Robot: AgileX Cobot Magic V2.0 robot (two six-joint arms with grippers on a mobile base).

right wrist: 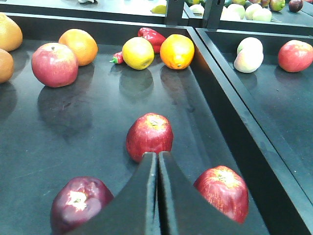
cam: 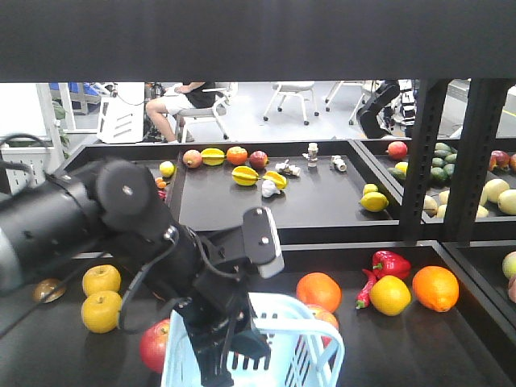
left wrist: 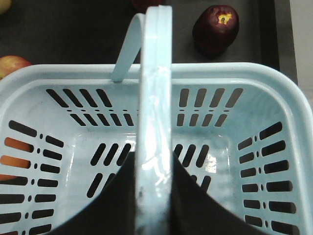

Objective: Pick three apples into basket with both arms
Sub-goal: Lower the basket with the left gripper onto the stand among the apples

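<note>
The pale blue basket (left wrist: 254,98) fills the left wrist view, with nothing lying in it. My left gripper (left wrist: 154,155) is shut on its looped handle (left wrist: 155,73); the front view shows that gripper (cam: 230,355) at the basket (cam: 302,355). A dark red apple (left wrist: 215,28) lies beyond the basket's far rim, another apple (left wrist: 12,63) at its left. My right gripper (right wrist: 157,154) is shut and holds nothing. Its tips sit just short of a red apple (right wrist: 149,136), between a dark red apple (right wrist: 80,203) and a bright red apple (right wrist: 222,191).
A pinkish apple (right wrist: 54,63), oranges (right wrist: 177,51), a lemon (right wrist: 138,53) and a red pepper (right wrist: 151,35) lie further back. A raised divider (right wrist: 230,112) bounds the tray on the right. Yellow pears (cam: 101,311) and a red apple (cam: 156,345) lie left of the basket.
</note>
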